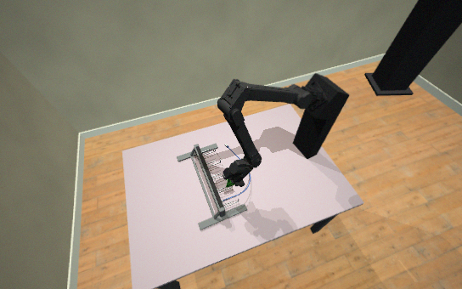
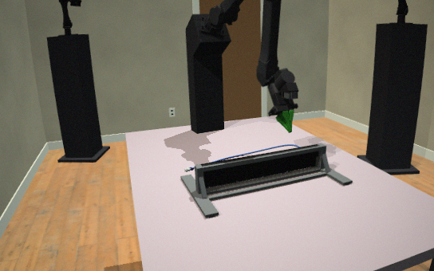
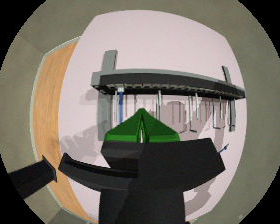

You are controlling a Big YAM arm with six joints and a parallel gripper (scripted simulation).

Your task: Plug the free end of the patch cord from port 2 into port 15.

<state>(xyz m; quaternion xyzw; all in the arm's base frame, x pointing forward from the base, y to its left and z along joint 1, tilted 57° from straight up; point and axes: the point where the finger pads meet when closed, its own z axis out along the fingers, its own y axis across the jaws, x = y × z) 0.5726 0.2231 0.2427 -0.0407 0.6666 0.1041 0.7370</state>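
Shows a pale pink counter (image 1: pixel 166 238) on a wooden floor, carrying a low grey rack (image 2: pixel 200 175) that stands upright on two flat feet, well in from every edge. Above the rack's front side, hangs a black arm ending in a green-tipped end effector (image 2: pixel 287 121), clenched on nothing, tips pinched together, high off the counter and touching neither rack nor cord. Behind the rack in the exterior view, traces a thin blue patch cord (image 2: pixel 255 151) running along the counter from one end of the panel to the other. At the far end of that run, finds the cord's free end (image 2: pixel 187 169) lying loose on the counter just beside the rack's foot, unplugged and well apart from the end effector. Judged as barely started: nothing grasped, nothing inserted at port 15, with pickup, latch-up alignment, full insertion, release and settling all left to do. From the top view alone, gives the cord's wide arc out from the panel front and the free end's spot (image 1: pixel 228 146) past the rack's upper end. From the wrist view alone, gives the panel face with its row of jacks, the blue cord dropping from a port near the left end, and the closed green tips (image 3: pixel 141 125) aimed toward the panel; number plates too small to read.
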